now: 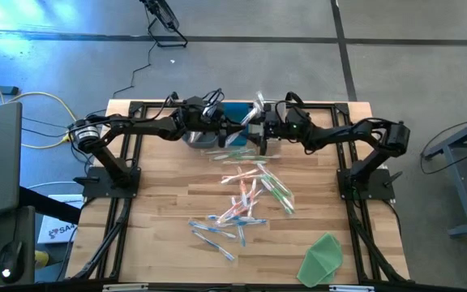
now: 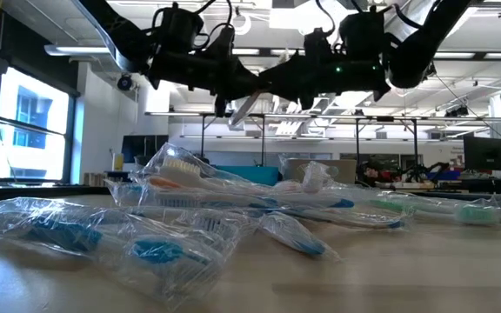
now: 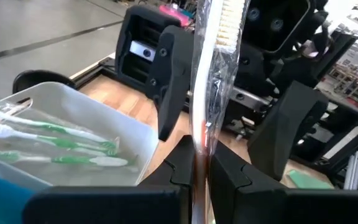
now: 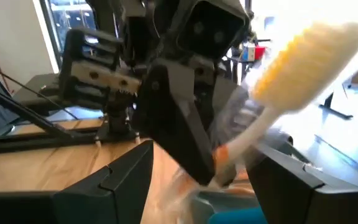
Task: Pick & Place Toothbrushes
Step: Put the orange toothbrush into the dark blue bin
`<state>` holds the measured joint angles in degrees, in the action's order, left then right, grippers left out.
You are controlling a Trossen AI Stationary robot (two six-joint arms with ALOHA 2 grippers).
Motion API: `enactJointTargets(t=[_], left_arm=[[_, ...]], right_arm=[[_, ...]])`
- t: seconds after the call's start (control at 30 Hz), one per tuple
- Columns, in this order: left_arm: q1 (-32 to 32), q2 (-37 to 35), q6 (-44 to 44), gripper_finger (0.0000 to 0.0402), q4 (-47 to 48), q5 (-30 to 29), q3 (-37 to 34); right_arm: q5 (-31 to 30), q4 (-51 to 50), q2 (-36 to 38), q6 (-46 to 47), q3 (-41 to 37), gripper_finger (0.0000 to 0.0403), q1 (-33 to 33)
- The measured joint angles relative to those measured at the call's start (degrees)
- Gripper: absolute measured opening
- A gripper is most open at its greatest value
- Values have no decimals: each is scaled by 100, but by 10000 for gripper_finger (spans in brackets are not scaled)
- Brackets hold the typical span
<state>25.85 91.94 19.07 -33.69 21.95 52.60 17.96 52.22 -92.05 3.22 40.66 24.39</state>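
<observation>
A wrapped toothbrush (image 3: 205,81) is clamped at a slant in the left gripper (image 3: 197,168), evidently for handover. The right gripper (image 4: 191,180), facing it, is held partly open to receive it

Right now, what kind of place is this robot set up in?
Probably a robotics lab or workshop in an open industrial space. The wooden table sits on a bare concrete floor, cables trail off to one side, and the low view shows an exposed ceiling with strip lights over benches with monitors.
</observation>
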Motion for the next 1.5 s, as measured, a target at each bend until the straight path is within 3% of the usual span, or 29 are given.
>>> enactJointTargets(t=[0.3,0.57,0.7,1.13,1.5], left_arm=[[840,-414,-80,17,1262,-11,2],[1369,-479,259,17,2929,-1331,2],[1350,-477,511,17,3348,-2030,2],[1077,-466,1019,17,3946,-2998,-76],[1040,-466,1312,17,4119,-3179,-76]], right_arm=[[8,-1735,789,-198,-6,243,497],[-1,-2941,1475,-511,-9,243,760],[0,-3030,1579,-507,-9,243,790],[-2,-3241,1581,-505,-9,243,788],[-2,-3243,1581,-505,-9,243,790]])
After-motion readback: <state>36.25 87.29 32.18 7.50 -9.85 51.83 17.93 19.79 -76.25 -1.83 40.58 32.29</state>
